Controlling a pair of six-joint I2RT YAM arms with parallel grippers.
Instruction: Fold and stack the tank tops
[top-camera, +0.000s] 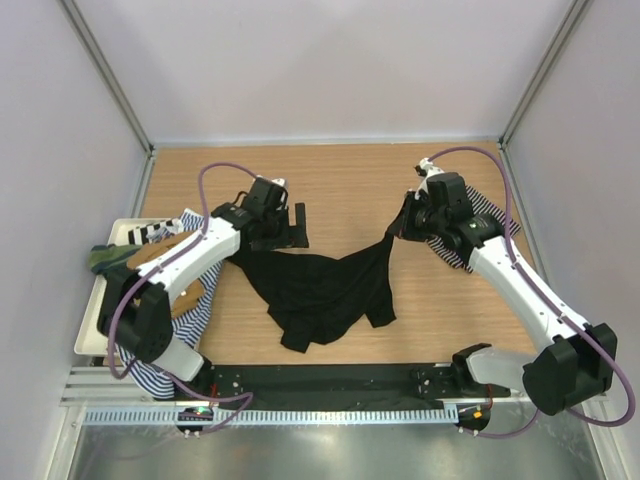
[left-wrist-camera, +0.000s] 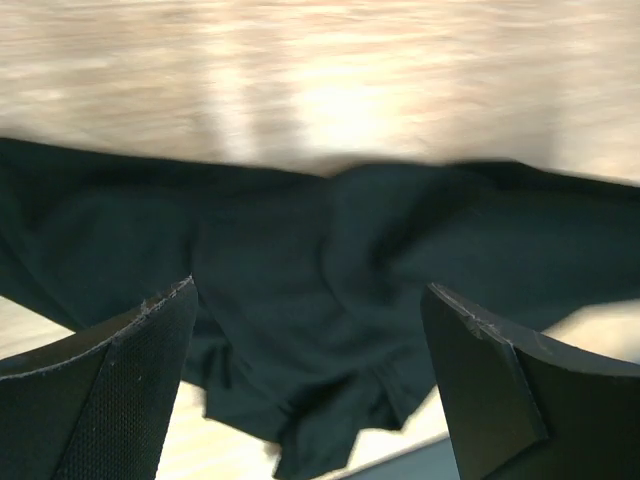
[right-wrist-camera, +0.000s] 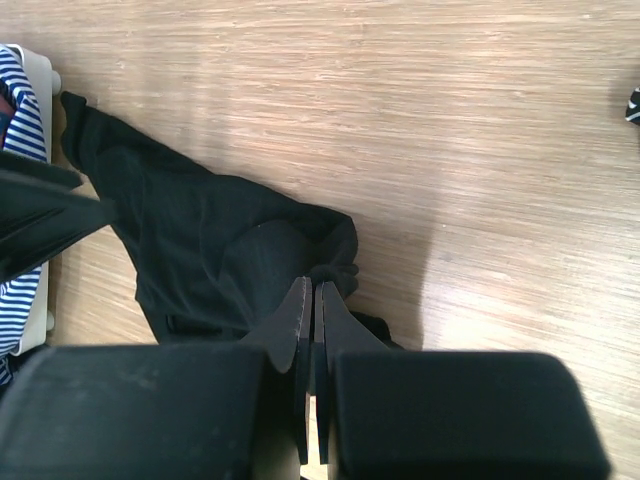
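The plain black tank top (top-camera: 320, 290) lies crumpled mid-table, and its right corner is lifted off the wood. My right gripper (top-camera: 400, 226) is shut on that corner; in the right wrist view the fingertips (right-wrist-camera: 303, 300) are pressed together on the black cloth (right-wrist-camera: 200, 250). My left gripper (top-camera: 297, 228) is open and empty above the top's upper left edge. The left wrist view shows its jaws wide apart, with black cloth (left-wrist-camera: 320, 260) beneath them. A finely black-and-white striped tank top (top-camera: 485, 215) lies under my right arm.
A white tray (top-camera: 88, 335) at the left table edge holds a tan top (top-camera: 165, 255), a green one (top-camera: 105, 258) and a blue-and-white striped one (top-camera: 150, 378) that hangs over its near side. Bare wood (top-camera: 340, 180) lies behind the arms. Walls enclose the table.
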